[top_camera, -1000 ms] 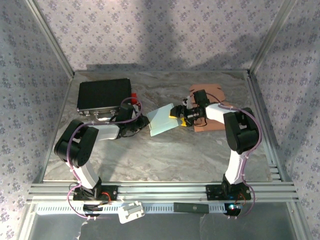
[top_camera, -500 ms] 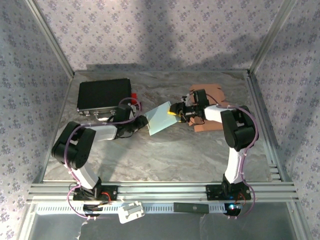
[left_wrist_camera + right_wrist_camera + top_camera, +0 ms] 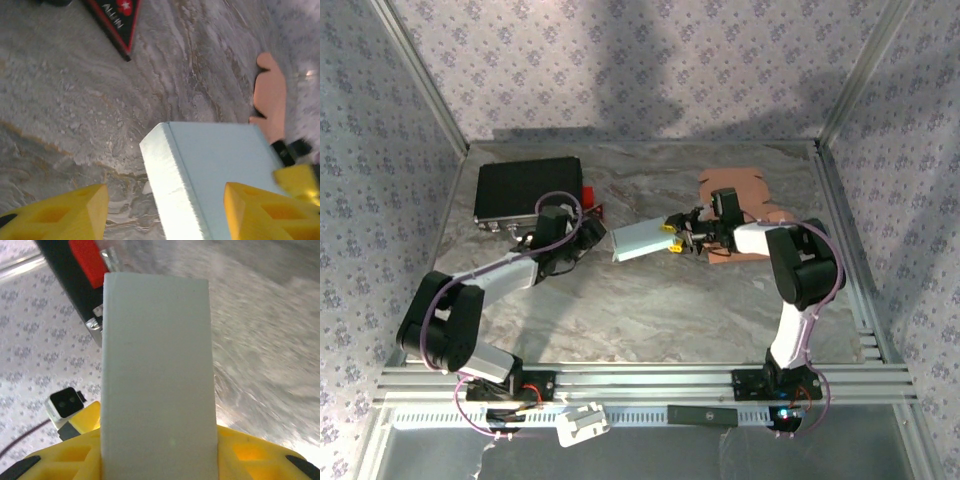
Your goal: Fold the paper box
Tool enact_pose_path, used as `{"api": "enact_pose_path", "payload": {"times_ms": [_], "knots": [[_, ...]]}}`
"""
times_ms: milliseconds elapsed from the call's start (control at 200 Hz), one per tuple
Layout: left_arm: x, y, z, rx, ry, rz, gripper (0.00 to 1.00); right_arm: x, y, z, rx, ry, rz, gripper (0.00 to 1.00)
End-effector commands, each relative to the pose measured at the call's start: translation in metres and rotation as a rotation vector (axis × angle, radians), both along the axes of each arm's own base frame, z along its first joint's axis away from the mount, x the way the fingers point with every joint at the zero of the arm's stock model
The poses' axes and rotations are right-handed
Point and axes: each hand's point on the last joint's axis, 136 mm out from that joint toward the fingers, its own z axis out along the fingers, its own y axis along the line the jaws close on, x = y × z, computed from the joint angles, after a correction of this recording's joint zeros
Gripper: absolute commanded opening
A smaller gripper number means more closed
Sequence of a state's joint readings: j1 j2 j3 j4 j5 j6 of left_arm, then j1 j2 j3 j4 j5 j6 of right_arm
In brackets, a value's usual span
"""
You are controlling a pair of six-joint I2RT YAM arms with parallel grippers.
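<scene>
Pinching one end of the paper box (image 3: 640,238) tight in the right gripper (image 3: 671,240), with the left gripper (image 3: 592,234) spread wide near the other end, holding nothing.

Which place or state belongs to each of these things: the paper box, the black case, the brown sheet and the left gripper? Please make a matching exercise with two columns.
Things:
1. paper box
2. black case
3. brown sheet
4. left gripper

Places or states:
A. at the far left, lying flat
B. open, fingers wide apart
C. held in the right gripper
D. at the far right, lying flat

Pairs: 1-C, 2-A, 3-D, 4-B
</scene>
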State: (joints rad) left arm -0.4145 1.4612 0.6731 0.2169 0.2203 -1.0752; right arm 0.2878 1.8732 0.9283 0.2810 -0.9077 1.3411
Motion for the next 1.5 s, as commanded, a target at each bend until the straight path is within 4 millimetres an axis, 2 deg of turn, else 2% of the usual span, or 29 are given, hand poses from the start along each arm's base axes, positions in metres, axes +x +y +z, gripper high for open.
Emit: {"api": "enact_pose_path", "payload": {"times_ms": [0,30,120,260,295,360,400,560,770,899,1089,1204,1279,1409,1499], "knots": [[-0.007,0.002,-0.015,-0.235,0.175,0.207,0.66,-0.009,0.001,0.006,0.031,0.129,-0.087,0.43],[-0.009,0.004,-0.019,-0.291,0.211,0.263,0.71,-0.011,0.002,0.006,0.035,0.142,-0.096,0.43],[-0.012,0.002,-0.024,-0.415,0.295,0.357,0.77,-0.017,0.008,0.006,0.055,0.192,-0.133,0.43],[-0.025,-0.013,-0.040,-0.509,0.512,0.400,0.79,-0.024,0.015,0.006,0.039,0.235,-0.155,0.42],[-0.026,-0.017,-0.040,-0.524,0.544,0.403,0.90,-0.026,0.017,0.006,0.032,0.246,-0.158,0.42],[-0.029,-0.022,-0.043,-0.532,0.593,0.412,0.92,-0.028,0.019,0.005,0.029,0.261,-0.166,0.41],[-0.030,-0.024,-0.043,-0.540,0.620,0.416,0.98,-0.030,0.019,0.003,0.028,0.276,-0.176,0.41],[-0.031,-0.040,-0.040,-0.600,0.652,0.398,0.99,-0.034,0.018,0.005,0.022,0.290,-0.196,0.41],[-0.036,-0.051,-0.039,-0.645,0.684,0.415,0.91,-0.036,0.018,0.011,0.024,0.295,-0.215,0.41],[-0.035,-0.048,-0.039,-0.657,0.694,0.456,0.82,-0.042,0.016,0.012,0.015,0.302,-0.227,0.40],[-0.042,-0.037,-0.041,-0.635,0.721,0.527,0.62,-0.050,0.010,0.011,0.001,0.316,-0.249,0.40],[-0.047,-0.032,-0.035,-0.625,0.732,0.553,0.57,-0.055,0.009,0.010,-0.006,0.323,-0.251,0.41],[-0.053,-0.029,-0.034,-0.602,0.763,0.574,0.54,-0.056,0.008,0.010,-0.011,0.320,-0.253,0.44],[-0.065,-0.026,-0.031,-0.549,0.810,0.587,0.51,-0.056,0.008,0.015,-0.019,0.297,-0.251,0.60],[-0.067,-0.024,-0.030,-0.545,0.817,0.600,0.50,-0.057,0.007,0.017,-0.032,0.291,-0.247,0.61]]}}
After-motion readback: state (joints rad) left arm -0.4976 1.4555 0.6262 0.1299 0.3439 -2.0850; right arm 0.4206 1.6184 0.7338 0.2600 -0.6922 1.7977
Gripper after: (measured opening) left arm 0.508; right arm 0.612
